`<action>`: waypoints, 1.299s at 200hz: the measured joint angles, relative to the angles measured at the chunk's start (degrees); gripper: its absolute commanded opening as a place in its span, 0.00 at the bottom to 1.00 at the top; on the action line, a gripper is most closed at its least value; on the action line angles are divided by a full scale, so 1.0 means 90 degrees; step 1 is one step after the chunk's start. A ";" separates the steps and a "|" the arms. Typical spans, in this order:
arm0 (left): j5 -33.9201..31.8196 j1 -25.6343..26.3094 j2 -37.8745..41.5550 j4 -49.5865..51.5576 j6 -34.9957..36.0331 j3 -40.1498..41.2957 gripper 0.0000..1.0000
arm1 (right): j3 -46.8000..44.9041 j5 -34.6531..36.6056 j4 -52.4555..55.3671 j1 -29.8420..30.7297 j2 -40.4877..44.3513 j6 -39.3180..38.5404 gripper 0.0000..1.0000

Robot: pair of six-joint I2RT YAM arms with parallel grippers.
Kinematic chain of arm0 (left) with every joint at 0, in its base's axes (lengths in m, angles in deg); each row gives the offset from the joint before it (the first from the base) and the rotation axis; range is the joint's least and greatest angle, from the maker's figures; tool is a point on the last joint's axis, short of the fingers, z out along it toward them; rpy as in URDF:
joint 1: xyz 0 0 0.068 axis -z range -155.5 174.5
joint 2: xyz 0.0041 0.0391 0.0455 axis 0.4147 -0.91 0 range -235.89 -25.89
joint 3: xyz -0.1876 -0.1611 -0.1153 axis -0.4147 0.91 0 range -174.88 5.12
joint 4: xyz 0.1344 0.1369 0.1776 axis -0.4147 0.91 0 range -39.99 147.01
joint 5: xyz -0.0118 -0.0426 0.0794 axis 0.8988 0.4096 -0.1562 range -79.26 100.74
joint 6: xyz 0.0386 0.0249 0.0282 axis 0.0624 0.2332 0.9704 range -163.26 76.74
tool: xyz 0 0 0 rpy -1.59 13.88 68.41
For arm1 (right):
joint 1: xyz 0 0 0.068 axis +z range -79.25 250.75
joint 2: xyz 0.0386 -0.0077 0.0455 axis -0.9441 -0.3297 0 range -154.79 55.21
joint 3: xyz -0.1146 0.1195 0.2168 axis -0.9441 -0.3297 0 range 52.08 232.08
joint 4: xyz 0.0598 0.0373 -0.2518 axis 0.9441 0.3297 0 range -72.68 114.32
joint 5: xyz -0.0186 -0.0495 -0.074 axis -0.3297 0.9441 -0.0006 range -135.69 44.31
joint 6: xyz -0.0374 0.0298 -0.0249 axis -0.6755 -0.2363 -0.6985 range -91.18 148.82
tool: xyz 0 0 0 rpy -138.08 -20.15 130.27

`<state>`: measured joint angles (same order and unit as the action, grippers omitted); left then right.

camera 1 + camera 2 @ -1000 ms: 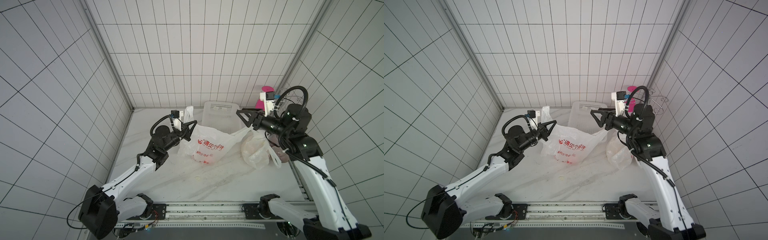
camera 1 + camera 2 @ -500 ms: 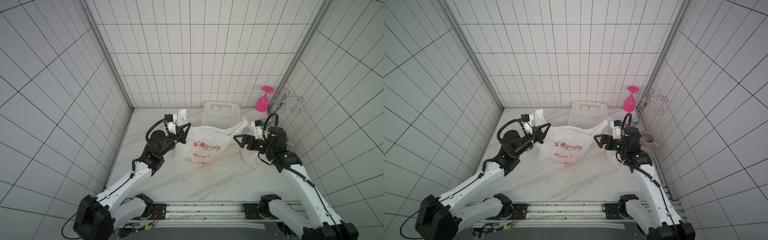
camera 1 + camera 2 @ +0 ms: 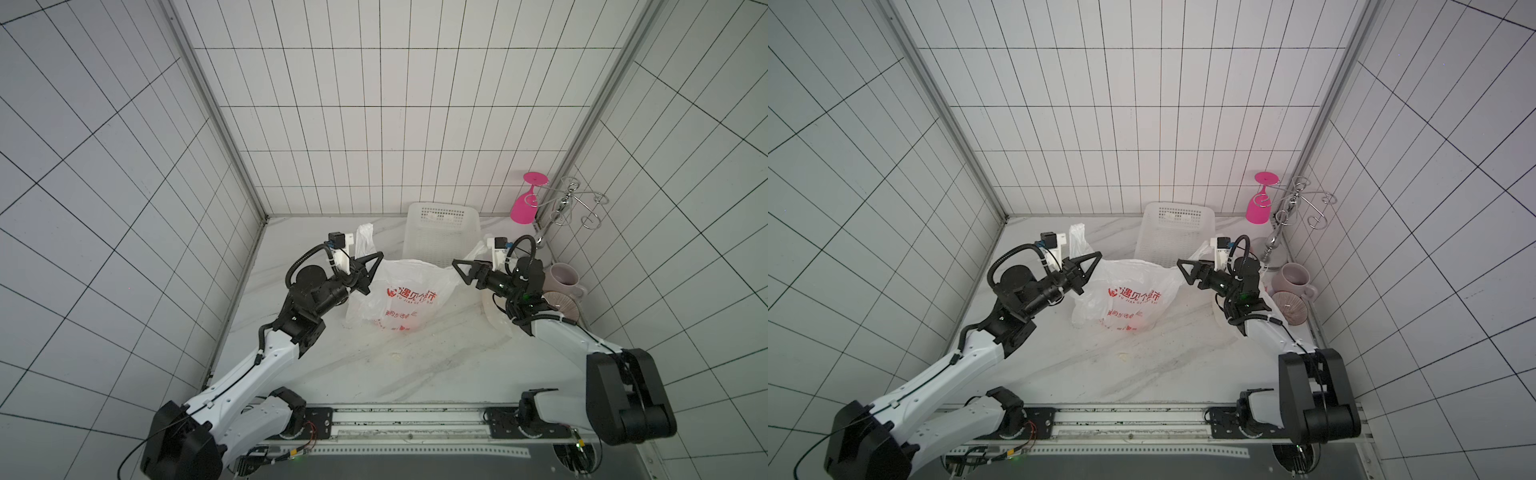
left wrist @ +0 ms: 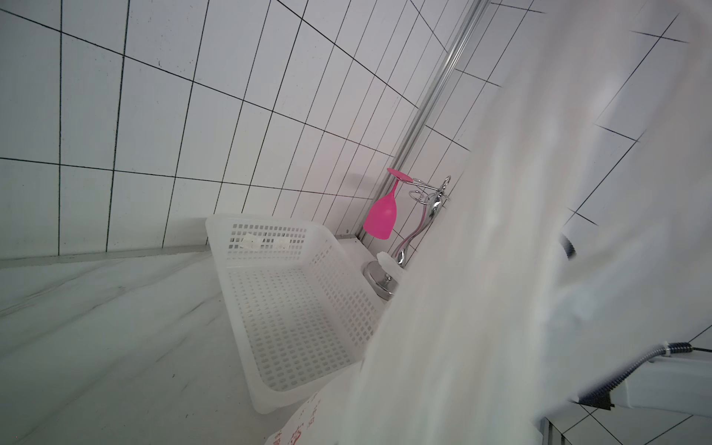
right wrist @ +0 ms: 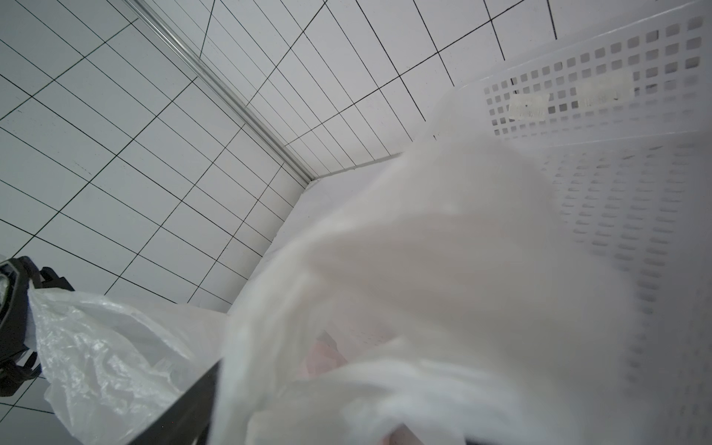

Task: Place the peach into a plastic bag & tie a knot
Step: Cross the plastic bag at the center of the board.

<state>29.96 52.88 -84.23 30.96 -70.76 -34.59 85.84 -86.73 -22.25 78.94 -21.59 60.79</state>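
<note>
Top views — both show the thin white plastic bag with red lettering (image 3: 399,299) standing on the pale marbled worktop (image 3: 374,374) between the arms, just before the white perforated plastic basket (image 3: 440,232). Its mouth faces up and its long axis runs from one arm to the other. The left gripper (image 3: 372,270) has its jaws pressed together on one handle. The right gripper (image 3: 461,269) meets the opposite handle, but I cannot tell whether its jaws pinch it. No knot is tied yet.

Left wrist view: blurred bag film (image 4: 501,269) beside the basket (image 4: 293,308).

Right wrist view — a pinkish patch (image 5: 327,358) under the film may be the peach, so filling looks done.
</note>
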 measured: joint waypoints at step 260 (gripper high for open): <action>0.1416 -0.0107 -0.1370 0.1960 -0.0002 -0.0478 0.00 | 0.3808 0.2324 0.7159 0.2727 -0.0525 -0.3735 0.03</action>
<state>42.70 51.92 -96.56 48.60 -70.79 -38.89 120.11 -65.81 42.19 103.48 -26.31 27.17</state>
